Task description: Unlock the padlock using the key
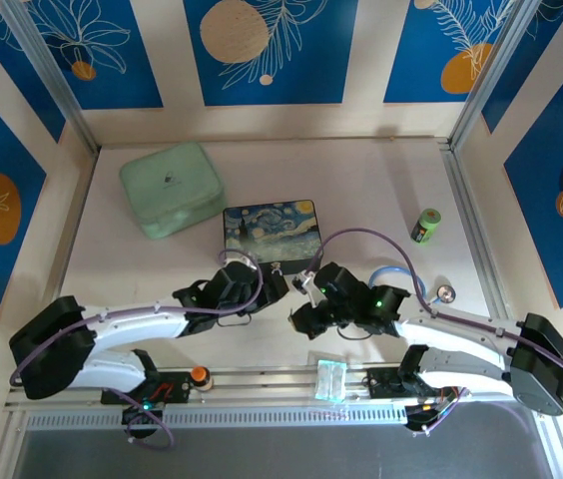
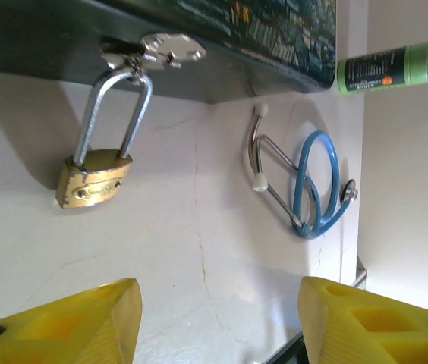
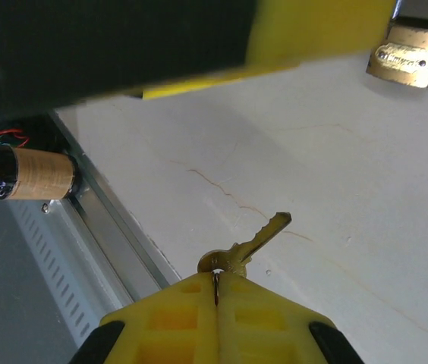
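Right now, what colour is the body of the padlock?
The padlock body is brass-gold; the left wrist view shows it best.

- Top external: fixed high above and behind the arm bases, looking down and toward the far wall; farthest back of the three, taking in the whole table (image 1: 381,190).
- Left wrist: low over the table, very close, facing far and right past the spread yellow fingers of the left gripper (image 2: 218,307); padlock (image 2: 92,178) and painted box (image 2: 275,45) up left, stethoscope (image 2: 305,189) and green bottle (image 2: 385,67) at right.
- Right wrist: equally low and close, facing left along the near rail (image 3: 100,220), past the right gripper (image 3: 216,292) pinching the key (image 3: 259,236).
- Shared by both wrist views: padlock and surrounding table.
- Shared by top and left wrist views: painted box, green bottle, stethoscope.
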